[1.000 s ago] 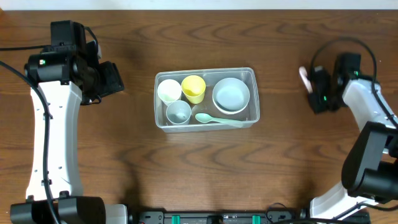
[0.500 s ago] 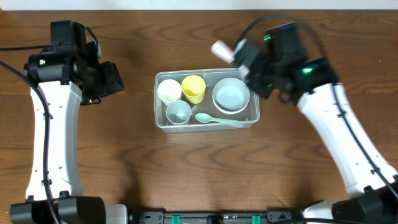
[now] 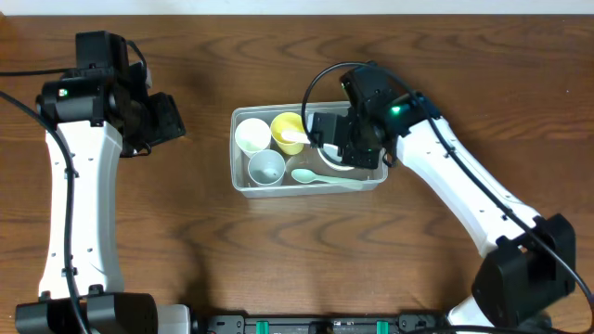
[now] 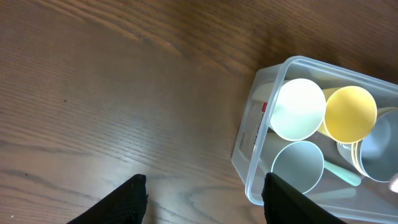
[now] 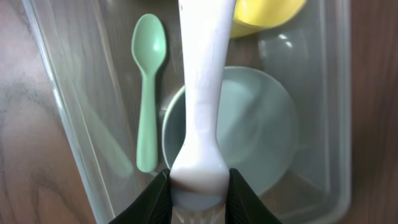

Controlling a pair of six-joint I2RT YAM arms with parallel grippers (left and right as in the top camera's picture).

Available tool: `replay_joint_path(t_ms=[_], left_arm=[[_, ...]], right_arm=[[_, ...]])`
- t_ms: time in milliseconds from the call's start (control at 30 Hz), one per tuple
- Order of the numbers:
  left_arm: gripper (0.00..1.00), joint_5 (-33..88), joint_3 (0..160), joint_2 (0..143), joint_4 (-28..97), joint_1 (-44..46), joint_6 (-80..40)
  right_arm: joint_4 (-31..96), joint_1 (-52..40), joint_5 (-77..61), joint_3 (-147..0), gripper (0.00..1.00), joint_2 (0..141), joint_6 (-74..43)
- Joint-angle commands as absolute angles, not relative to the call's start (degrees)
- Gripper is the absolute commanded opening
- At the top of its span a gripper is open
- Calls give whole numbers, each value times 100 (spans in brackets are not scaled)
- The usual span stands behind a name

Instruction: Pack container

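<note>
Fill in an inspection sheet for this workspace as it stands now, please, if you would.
Surface: brown wooden table, no spills seen.
Job's things: clear container holds a white cup, yellow cup, grey-blue cup, green spoon and pale bowl.
Clutter: nothing seen.
Grippers: right gripper shut on a pale utensil above the container; left gripper open and empty, off to the container's side.
Cables: black cable loops over the right arm; another runs along the left arm.
Surroundings: pale strip beyond the table's far edge.
</note>
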State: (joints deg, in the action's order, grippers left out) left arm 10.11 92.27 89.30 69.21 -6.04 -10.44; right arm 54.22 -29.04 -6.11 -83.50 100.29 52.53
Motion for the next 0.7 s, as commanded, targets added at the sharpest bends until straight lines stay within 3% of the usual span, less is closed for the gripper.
replay_joint_path(t_ms=[0, 133, 300, 333, 367, 400, 533, 667], left_arm=[[61, 943, 9207, 8986, 6963, -602, -950], [61, 943, 9207, 8986, 6963, -602, -950], [61, 943, 9207, 8986, 6969, -602, -950], [61, 943, 9207, 8986, 6980, -602, -950], [61, 943, 9207, 8986, 6984, -602, -950], [61, 943, 9207, 8986, 6991, -602, -950], [61, 943, 9207, 8986, 7006, -602, -947], [61, 943, 9207, 8986, 7000, -600, -836]], right_arm=[[5452, -3030, -755, -8318, 26, 10055, 5378], [5518, -3085, -757, -8318, 42, 10055, 5360], [5540, -3081, -755, -8318, 53, 10053, 5026], [5555, -3079, -755, -8318, 59, 10053, 4969], [5575, -3076, -757, -8318, 71, 10053, 4971], [5579, -3079, -757, -8318, 74, 10053, 4971], [5481, -3087, -840, -8318, 75, 10053, 4871], [4947, -3006, -698, -8324, 76, 10044, 3699]])
